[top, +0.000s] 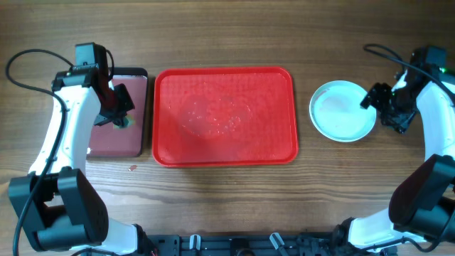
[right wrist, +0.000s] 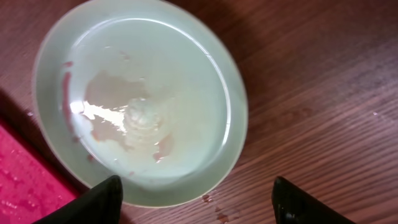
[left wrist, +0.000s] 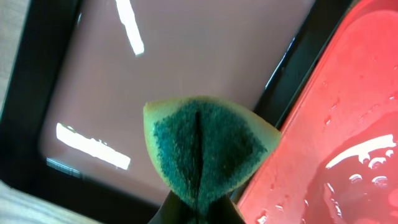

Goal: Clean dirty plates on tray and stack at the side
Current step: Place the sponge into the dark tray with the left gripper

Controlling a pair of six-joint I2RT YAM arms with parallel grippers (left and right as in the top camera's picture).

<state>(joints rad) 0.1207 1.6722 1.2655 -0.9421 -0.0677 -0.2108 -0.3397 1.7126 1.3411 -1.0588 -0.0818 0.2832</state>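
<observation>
The bright red tray (top: 225, 116) lies mid-table, wet and holding no plates; its corner shows in the left wrist view (left wrist: 336, 124). A pale turquoise plate (top: 343, 110) sits on the table right of the tray, and I cannot tell whether others lie under it. In the right wrist view the plate (right wrist: 140, 99) is wet with faint red smears. My right gripper (top: 387, 107) is open and empty at the plate's right edge, its fingers (right wrist: 196, 199) apart from it. My left gripper (top: 121, 117) is shut on a folded green-and-yellow sponge (left wrist: 205, 149) over the maroon tray.
The smaller dark maroon tray (top: 117, 114) with a black rim lies left of the red tray, and shows in the left wrist view (left wrist: 174, 68). Small droplets (right wrist: 208, 199) lie on the wood next to the plate. Cables run along both table sides.
</observation>
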